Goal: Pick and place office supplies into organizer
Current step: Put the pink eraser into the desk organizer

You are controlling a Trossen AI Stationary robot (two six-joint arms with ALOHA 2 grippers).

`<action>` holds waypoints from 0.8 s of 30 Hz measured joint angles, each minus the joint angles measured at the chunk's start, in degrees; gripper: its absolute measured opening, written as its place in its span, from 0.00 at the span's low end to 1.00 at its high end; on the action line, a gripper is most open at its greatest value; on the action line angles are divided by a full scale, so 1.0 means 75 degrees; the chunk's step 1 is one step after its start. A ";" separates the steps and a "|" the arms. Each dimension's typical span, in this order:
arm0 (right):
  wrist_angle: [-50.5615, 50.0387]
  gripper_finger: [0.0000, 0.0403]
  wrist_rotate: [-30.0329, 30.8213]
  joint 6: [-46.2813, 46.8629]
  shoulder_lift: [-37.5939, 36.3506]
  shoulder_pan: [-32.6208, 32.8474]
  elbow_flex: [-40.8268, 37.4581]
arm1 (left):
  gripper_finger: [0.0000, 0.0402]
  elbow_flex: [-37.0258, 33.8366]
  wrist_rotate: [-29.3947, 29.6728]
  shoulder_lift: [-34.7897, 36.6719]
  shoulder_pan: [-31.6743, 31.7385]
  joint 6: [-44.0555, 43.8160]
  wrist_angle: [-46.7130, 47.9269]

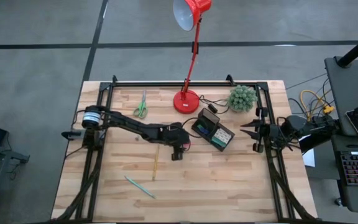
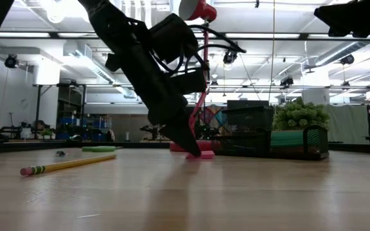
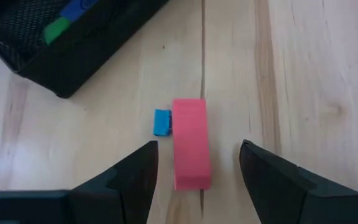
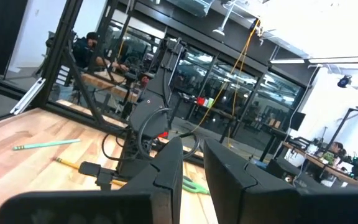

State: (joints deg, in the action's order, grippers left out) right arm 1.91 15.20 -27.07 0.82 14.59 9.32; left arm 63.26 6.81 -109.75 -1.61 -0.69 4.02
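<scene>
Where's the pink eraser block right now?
In the left wrist view, the pink block lies on the wood between the open left claw fingers, a small blue piece beside it, near the black organizer.

No text, label, brand, number or sign can be read anywhere in these views.
</scene>
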 joint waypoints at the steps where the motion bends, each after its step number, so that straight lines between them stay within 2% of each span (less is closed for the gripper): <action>1: 0.0008 0.14 0.0000 0.0000 0.0000 0.0000 0.0000 | 0.52 -0.0011 0.0000 0.0000 -0.0003 -0.0003 0.0014; 6: 0.0010 0.14 -0.0006 0.0000 -0.0003 0.0000 0.0000 | 0.52 -0.0017 0.0238 -0.0119 0.0000 0.0001 -0.0051; 11: 0.0011 0.14 -0.0015 0.0000 -0.0003 0.0001 0.0000 | 0.46 0.0021 0.0230 -0.0365 0.0000 -0.0020 -0.0095; 16: 0.0007 0.14 -0.0015 0.0000 -0.0003 0.0000 0.0000 | 0.37 0.0030 0.0220 -0.0465 0.0000 -0.0006 -0.0098; 24: 0.0010 0.14 -0.0015 0.0000 -0.0003 0.0002 0.0000 | 0.16 0.0018 0.0165 -0.0338 -0.0007 -0.0041 -0.0060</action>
State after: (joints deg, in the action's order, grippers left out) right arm 1.98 15.09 -27.07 0.80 14.60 9.32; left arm 63.40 8.05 -112.29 -1.66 -0.99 3.57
